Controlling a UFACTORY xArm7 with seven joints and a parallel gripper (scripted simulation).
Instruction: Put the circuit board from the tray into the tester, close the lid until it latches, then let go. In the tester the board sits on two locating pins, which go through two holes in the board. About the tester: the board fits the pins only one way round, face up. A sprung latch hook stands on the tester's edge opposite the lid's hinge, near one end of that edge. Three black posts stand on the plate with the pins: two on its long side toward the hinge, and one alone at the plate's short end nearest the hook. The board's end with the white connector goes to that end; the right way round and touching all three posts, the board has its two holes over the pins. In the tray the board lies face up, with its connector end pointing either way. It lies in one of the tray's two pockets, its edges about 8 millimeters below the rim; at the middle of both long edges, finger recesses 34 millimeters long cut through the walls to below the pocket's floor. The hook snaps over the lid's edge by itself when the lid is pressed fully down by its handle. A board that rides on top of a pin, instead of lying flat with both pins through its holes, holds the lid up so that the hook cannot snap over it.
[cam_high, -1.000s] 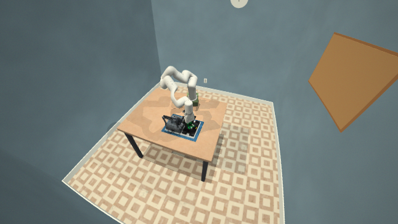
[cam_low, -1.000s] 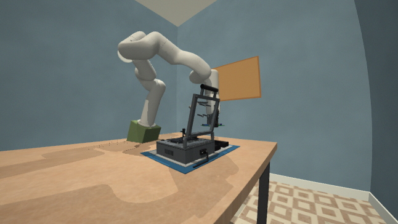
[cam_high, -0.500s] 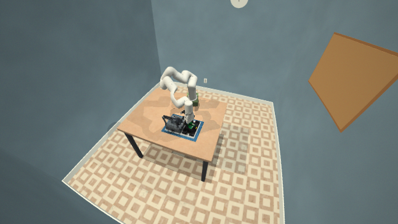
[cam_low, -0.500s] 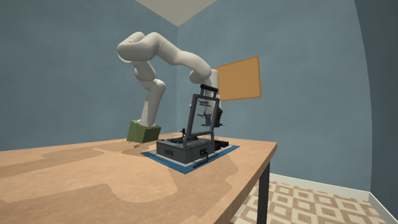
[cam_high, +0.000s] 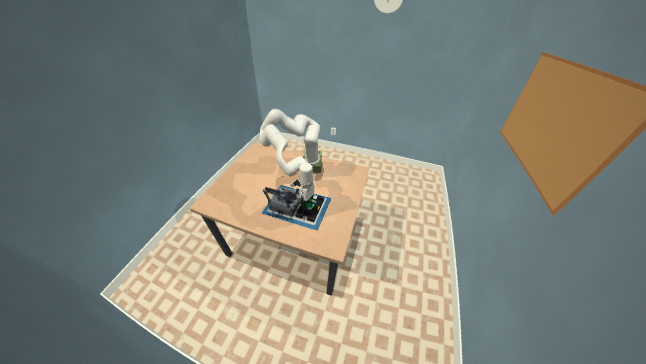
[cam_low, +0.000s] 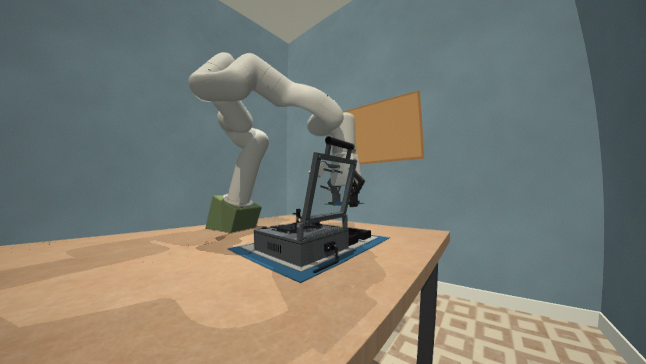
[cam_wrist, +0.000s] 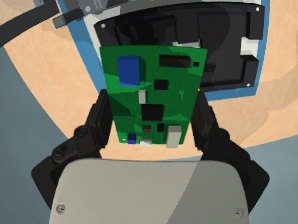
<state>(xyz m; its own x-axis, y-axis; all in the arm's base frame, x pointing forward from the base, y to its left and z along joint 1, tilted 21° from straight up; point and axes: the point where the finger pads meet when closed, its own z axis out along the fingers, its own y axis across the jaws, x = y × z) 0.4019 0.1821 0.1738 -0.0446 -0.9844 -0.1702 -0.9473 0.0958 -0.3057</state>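
Observation:
My gripper (cam_high: 307, 199) (cam_low: 345, 202) (cam_wrist: 152, 101) is shut on the long edges of the green circuit board (cam_low: 329, 203) (cam_wrist: 127, 107), holding it face up in the air above the tray side. A pale connector block (cam_wrist: 173, 136) is at the board's end nearer the gripper body; a blue block (cam_wrist: 128, 70) is at the other end. The black tray (cam_low: 364, 234) (cam_wrist: 255, 65) lies below, partly hidden by the board. The grey tester (cam_high: 284, 208) (cam_low: 300, 250) stands beside the tray. Its lid (cam_low: 310, 187) stands open, with the handle (cam_low: 340, 143) on top. Pins, posts and hook cannot be made out clearly.
Tester and tray stand on a blue-bordered mat (cam_high: 320, 224) (cam_low: 300, 276) on the wooden table (cam_high: 280, 232) (cam_low: 165, 270). The raised lid stands close to the arm in the exterior view. A dark cable (cam_low: 327, 267) lies by the tester. The arm's green base (cam_low: 232, 216) is farther back.

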